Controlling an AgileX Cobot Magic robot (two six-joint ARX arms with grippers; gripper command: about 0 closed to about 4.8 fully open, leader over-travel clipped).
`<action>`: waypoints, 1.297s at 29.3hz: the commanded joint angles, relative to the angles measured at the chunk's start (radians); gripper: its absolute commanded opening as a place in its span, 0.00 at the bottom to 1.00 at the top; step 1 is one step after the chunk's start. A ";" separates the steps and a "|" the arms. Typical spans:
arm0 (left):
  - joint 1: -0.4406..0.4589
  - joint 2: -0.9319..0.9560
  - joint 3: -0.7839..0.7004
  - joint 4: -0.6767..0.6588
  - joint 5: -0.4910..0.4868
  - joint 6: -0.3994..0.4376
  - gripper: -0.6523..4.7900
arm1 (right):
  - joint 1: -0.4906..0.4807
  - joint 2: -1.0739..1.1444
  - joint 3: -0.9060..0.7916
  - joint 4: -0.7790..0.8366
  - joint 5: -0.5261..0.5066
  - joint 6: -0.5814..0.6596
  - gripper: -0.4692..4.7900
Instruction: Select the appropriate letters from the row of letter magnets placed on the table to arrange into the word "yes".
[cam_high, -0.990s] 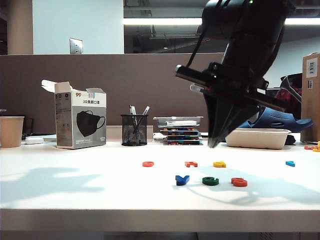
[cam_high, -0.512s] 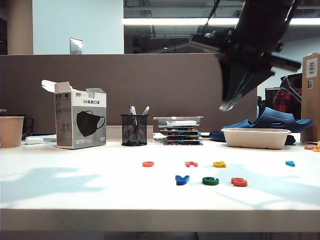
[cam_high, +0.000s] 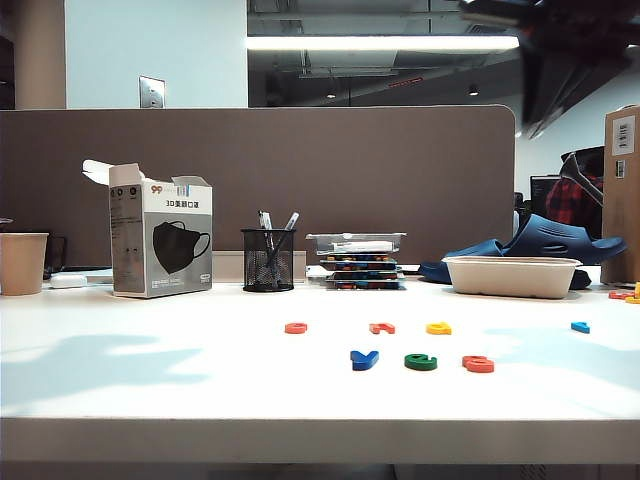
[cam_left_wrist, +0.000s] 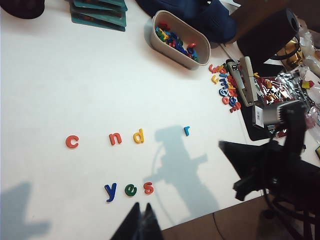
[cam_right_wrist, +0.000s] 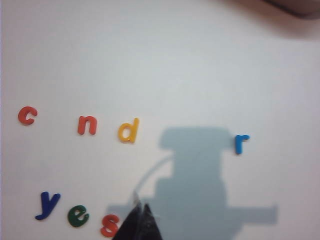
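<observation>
1. Letter magnets on the bench (cam_left_wrist: 60, 85) already spell "yes": blue y (cam_left_wrist: 110, 191), green e (cam_left_wrist: 130, 190), red-orange s (cam_left_wrist: 148, 188), side by side in front of the leftover row.
2. We judge nothing remains.
3. Right end effector (cam_right_wrist: 139, 220) is closed and empty above the s; left end effector (cam_left_wrist: 141, 222) appears closed, empty, near the bench's front edge.
4. They are small, flat, glossy plastic.

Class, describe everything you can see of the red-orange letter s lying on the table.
The red-orange s is a small, flat, glossy plastic-looking letter lying face up on the white table. It ends the front row, beside the dark green e with a small gap, after the dark blue y. Nothing touches it; the shut right gripper is above it.
</observation>
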 joint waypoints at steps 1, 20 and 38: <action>-0.001 -0.003 0.004 0.012 -0.003 0.008 0.11 | -0.038 -0.046 0.005 0.003 0.003 -0.028 0.09; -0.001 -0.003 0.004 0.012 -0.003 0.008 0.11 | -0.208 -0.336 0.002 -0.012 0.055 -0.128 0.09; -0.001 -0.003 0.004 0.013 0.000 0.007 0.11 | -0.279 -0.654 -0.251 0.024 0.071 -0.111 0.09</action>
